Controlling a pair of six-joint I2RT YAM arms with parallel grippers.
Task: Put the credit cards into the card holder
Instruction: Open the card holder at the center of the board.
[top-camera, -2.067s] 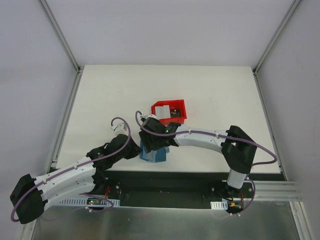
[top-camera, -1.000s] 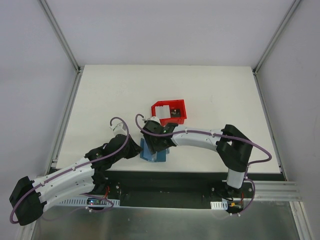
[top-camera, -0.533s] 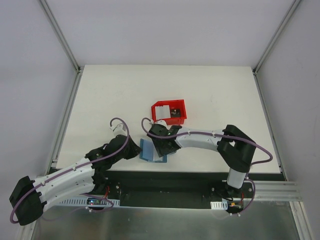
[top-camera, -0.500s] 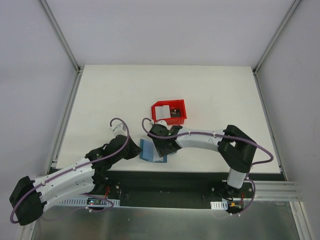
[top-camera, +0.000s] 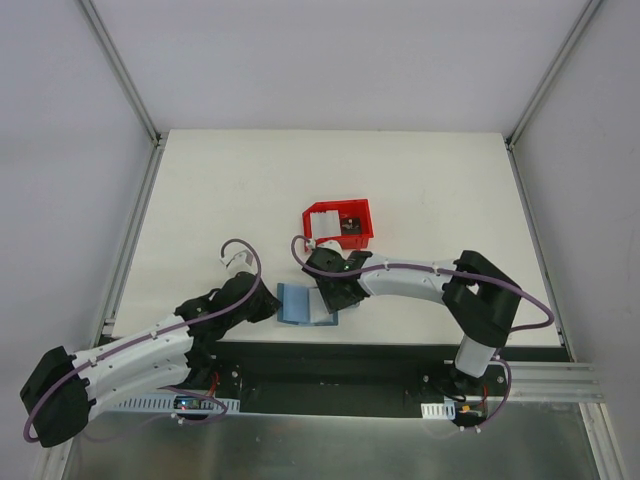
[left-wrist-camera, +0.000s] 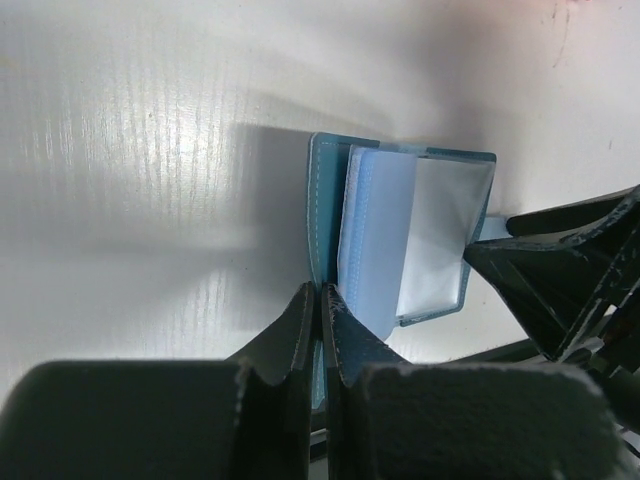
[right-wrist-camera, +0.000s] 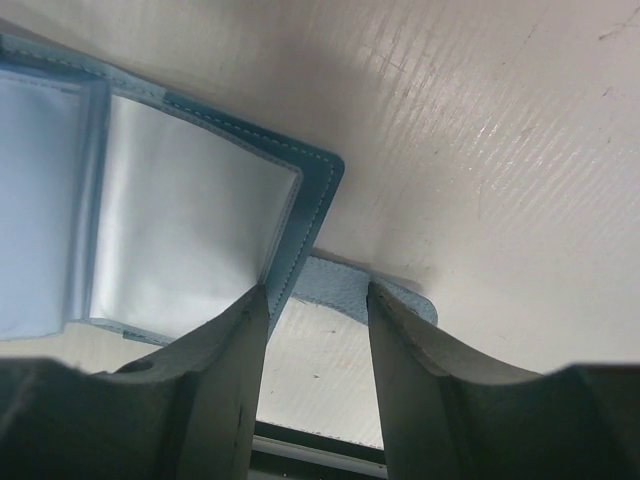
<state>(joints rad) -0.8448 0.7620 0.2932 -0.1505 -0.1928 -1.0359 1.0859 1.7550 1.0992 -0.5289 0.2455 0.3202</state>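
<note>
Here, the left gripper (left-wrist-camera: 320, 290) is clamping one open card holder (left-wrist-camera: 385, 230) near the table's (top-camera: 200, 200) front edge; the right gripper (right-wrist-camera: 318, 290), jaws apart, is straddling its tab (right-wrist-camera: 345, 288); one red bin (top-camera: 366, 226) is sitting behind.

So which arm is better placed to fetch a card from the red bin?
Probably right: the left gripper is shut on the card holder, pinning it open, while the right gripper is open and nearer the red bin.
</note>
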